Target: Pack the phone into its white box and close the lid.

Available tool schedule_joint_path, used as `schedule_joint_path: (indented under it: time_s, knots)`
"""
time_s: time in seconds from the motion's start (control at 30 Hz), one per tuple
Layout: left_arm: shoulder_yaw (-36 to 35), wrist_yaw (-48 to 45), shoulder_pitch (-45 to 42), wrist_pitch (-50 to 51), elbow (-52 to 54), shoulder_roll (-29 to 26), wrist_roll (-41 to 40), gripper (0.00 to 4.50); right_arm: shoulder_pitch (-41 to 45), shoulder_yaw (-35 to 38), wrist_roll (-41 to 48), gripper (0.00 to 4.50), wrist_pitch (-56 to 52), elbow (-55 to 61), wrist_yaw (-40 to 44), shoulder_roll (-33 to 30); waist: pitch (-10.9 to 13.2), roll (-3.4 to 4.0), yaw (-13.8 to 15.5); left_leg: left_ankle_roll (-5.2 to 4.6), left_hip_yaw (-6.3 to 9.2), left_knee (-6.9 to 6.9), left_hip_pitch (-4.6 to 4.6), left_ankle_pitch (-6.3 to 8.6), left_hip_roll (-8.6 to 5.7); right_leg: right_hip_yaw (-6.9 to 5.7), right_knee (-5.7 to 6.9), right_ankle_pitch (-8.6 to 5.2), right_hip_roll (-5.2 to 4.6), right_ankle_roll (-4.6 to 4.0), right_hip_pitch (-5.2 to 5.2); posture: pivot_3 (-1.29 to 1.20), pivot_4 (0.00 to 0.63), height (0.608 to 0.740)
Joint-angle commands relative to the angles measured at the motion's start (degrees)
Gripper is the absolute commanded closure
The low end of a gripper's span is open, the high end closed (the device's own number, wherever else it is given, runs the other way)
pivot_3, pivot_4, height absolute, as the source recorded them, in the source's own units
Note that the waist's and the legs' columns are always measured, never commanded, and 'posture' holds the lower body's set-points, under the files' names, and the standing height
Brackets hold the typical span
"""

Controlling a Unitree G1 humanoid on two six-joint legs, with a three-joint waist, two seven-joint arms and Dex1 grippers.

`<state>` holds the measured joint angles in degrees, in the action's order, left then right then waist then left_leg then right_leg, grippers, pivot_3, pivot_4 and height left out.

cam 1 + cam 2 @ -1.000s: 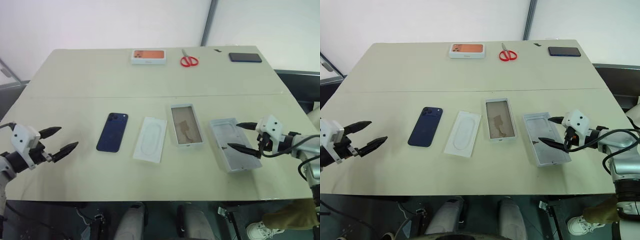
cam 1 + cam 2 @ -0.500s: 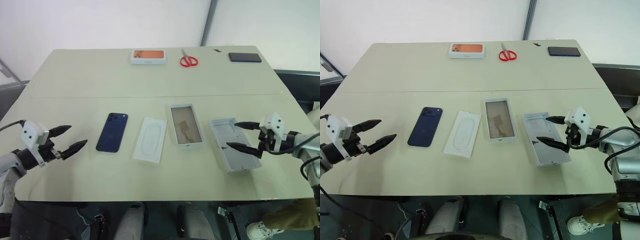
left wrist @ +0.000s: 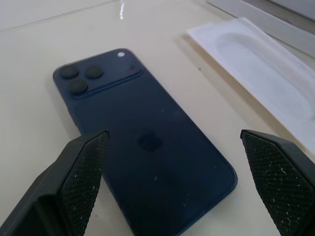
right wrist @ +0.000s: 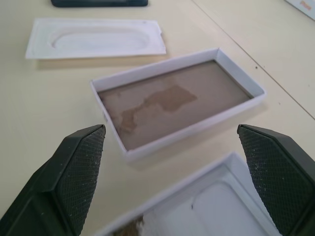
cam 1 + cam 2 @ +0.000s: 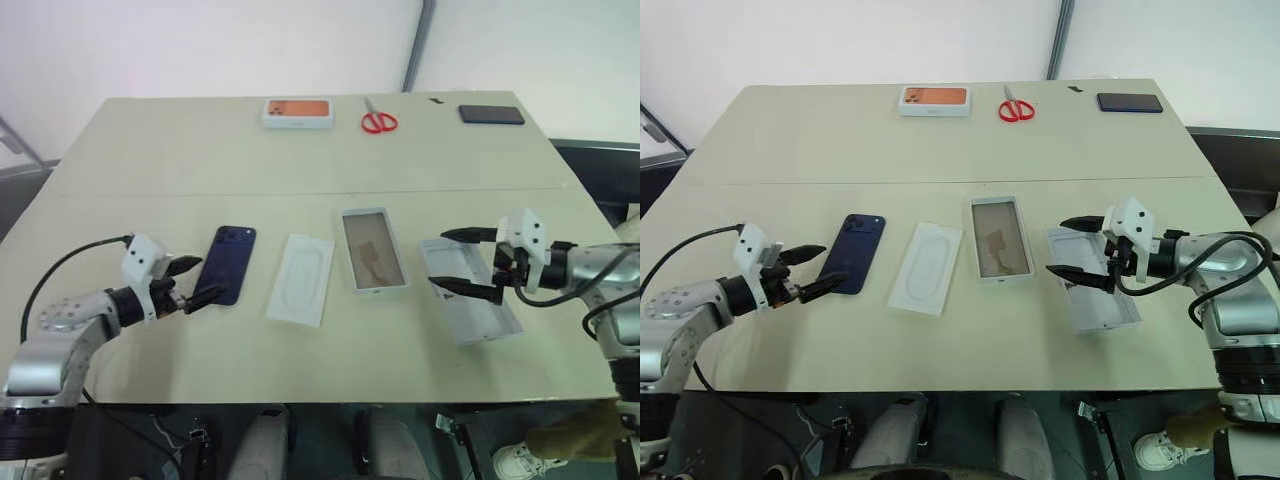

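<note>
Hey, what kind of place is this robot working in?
Probably a lab or test room: a plain beige table against bare white walls, with phone-packing props laid out in a row, such as the phone and the white box.

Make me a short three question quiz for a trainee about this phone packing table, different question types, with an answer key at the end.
1. True or false: the phone already lies inside the white box.
2. Multiple choice: what lies between the phone and the white box? A) red scissors B) a flat white insert sheet C) a black phone
3. Short answer: over which item does the right pincer hover, and is it open or shut?

Key
1. False. The phone lies on the table, camera side up, with the open left pincer at its near end.
2. B
3. Over the lid, which lies inside up; open.
</note>
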<state>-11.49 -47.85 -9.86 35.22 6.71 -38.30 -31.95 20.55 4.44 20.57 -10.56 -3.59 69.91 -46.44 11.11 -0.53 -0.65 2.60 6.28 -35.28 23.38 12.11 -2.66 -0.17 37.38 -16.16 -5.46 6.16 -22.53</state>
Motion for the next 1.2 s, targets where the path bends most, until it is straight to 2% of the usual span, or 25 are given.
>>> schedule_joint_path:
  time_s: [0.03,0.17,0.6,0.8,0.93,1.03,1.13,1.2]
  knots:
    - [1.18,2.98,-4.57,10.51,1.66,3.00,-6.61,0.00,1.94,-1.59,-0.47,0.02,1.18,1.03,-0.47,1.40,-0.01,-0.01,0.08,0.01,0.01,-0.06,0.00,0.00,0.00,-0.01,0.03,0.01,0.02,0.01,0.04,0.00,0.150,0.740]
    - [2.52,4.24,-7.57,17.52,0.65,3.81,-8.40,0.00,2.80,-2.55,-0.81,0.02,1.94,0.78,-0.93,2.33,0.00,-0.03,-0.34,0.00,-0.02,-0.05,0.00,0.00,-0.01,0.05,0.06,0.02,0.01,0.04,-0.03,0.00,0.150,0.740]
    - [7.81,6.75,-12.29,25.88,-4.28,9.15,-7.75,0.00,2.42,-3.47,-1.45,0.02,3.12,1.98,-2.15,3.83,-0.01,-0.02,-0.02,0.05,0.00,-0.03,-0.03,-0.03,0.04,0.04,0.08,0.03,0.10,0.02,0.01,0.00,0.150,0.740]
    - [4.96,8.65,-14.71,32.84,-4.96,13.36,-12.48,0.00,2.35,-3.93,-2.48,0.02,4.30,0.79,-2.51,4.24,-0.02,-0.02,0.03,0.05,0.00,-0.06,-0.06,-0.03,0.01,0.04,0.07,0.02,0.08,0.03,0.08,0.00,0.150,0.740]
    - [4.98,9.55,-14.55,33.24,-5.58,14.44,-11.90,0.00,2.23,-4.03,-2.64,0.02,4.39,1.14,-2.88,4.51,-0.02,-0.02,-0.07,0.06,0.00,-0.06,-0.06,-0.03,0.01,0.04,0.07,0.03,0.09,0.03,0.07,0.00,0.150,0.740]
    - [3.73,10.93,-14.15,33.38,-6.08,15.62,-12.20,0.88,2.28,-3.81,-2.60,0.00,4.53,1.01,-2.98,4.20,-0.02,-0.02,-0.06,0.06,0.00,-0.05,-0.07,-0.03,0.01,0.04,0.07,0.03,0.09,0.03,0.07,0.00,0.150,0.740]
    - [3.65,11.18,-13.60,32.73,-5.80,15.59,-11.74,2.33,2.23,-3.72,-2.64,0.00,4.61,0.85,-2.98,3.96,-0.02,-0.02,-0.06,0.06,0.00,-0.05,-0.06,-0.03,0.01,0.04,0.07,0.03,0.08,0.03,0.06,0.00,0.150,0.740]
    - [3.54,11.39,-13.10,32.87,-5.51,15.29,-11.71,2.33,2.02,-3.76,-2.65,0.00,4.70,1.07,-3.00,3.92,-0.02,-0.02,-0.12,0.06,0.00,-0.05,-0.05,-0.04,0.01,0.04,0.07,0.03,0.09,0.03,0.04,0.00,0.150,0.740]
